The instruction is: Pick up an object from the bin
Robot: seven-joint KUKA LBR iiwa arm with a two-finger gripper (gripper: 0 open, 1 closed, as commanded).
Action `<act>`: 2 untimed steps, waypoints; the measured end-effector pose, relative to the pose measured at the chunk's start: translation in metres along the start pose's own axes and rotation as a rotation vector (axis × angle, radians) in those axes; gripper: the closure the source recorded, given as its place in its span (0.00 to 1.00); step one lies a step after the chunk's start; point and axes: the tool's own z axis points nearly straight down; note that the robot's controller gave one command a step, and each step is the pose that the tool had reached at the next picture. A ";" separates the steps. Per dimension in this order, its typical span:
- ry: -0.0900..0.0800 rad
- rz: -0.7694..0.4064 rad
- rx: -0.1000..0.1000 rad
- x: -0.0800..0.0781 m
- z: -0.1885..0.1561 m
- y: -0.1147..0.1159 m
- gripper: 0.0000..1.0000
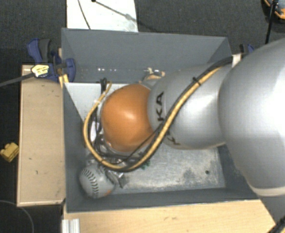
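Camera view looks down into the grey bin (pixel 191 176), and the arm (pixel 259 110) comes in from the right, covering most of the bin's middle and right. Its wrist carries a round orange cover (pixel 125 115). A yellow-and-black cable (pixel 181 101) runs along the arm, loops round the cover's left side and passes under it.

The gripper (pixel 114 174) shows as dark metal parts poking out below the cover, low over the floor in the bin's left half. The cover and the cable loop hide most of it, so I cannot tell whether it is wide, narrow or closed on anything.

The nearest thing is a grey ball (pixel 94 182) with stitched seams like a baseball and a touch of orange on its underside. It lies on the floor in the bin's lower-left corner as the view shows it, close to the left and near walls. It sits just beside the gripper's dark parts, below and to their left. Whether they touch it cannot be made out. The ball is not seen inside the gripper.

A small green bit (pixel 145 165) peeks out by the cable at the cover's lower right, too small to name. The floor to the right of the gripper is bare and speckled.
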 end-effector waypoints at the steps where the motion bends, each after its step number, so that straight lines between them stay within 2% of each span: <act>1: -0.004 -0.003 -0.003 -0.002 -0.021 0.002 1.00; 2: -0.011 -0.002 -0.002 -0.003 -0.037 0.002 1.00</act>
